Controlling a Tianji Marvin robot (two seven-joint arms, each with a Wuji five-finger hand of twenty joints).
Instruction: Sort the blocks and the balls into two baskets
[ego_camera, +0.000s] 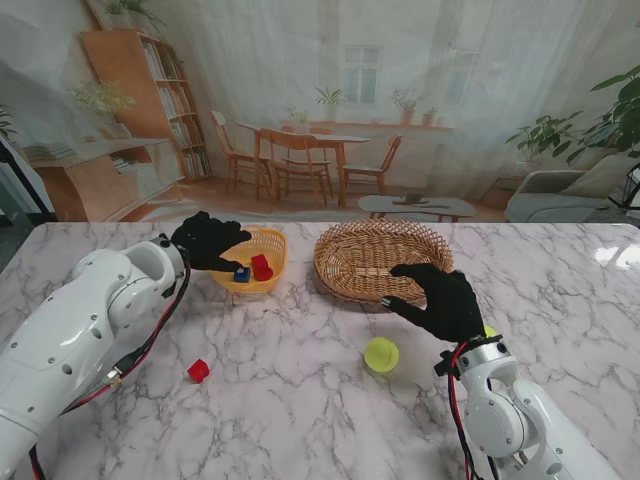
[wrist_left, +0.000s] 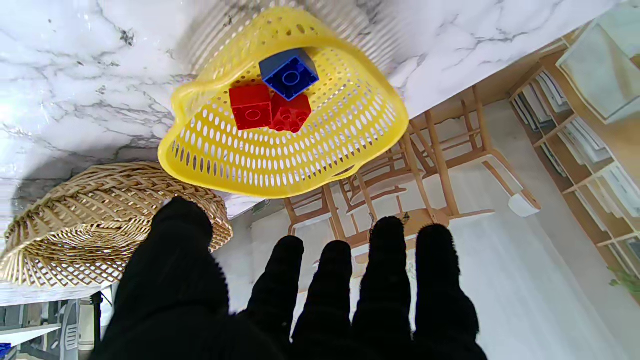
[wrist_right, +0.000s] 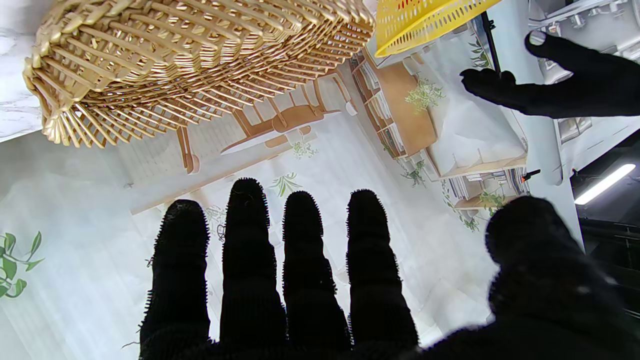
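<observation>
The black-gloved left hand hovers with fingers spread and empty over the yellow perforated plastic basket, which holds two red blocks and a blue block near the worktop's far edge. The black-gloved right hand, fingers extended and holding nothing, hangs beside the woven wicker basket. A yellow-green ball and a loose red block lie mid-worktop.

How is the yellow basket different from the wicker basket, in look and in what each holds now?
The yellow basket is perforated plastic; the wicker basket is woven from tan strands. The yellow basket holds two red blocks and a blue one; the wicker basket looks empty. The yellow basket is smaller and on the left. Both stand upright on the marble table.
</observation>
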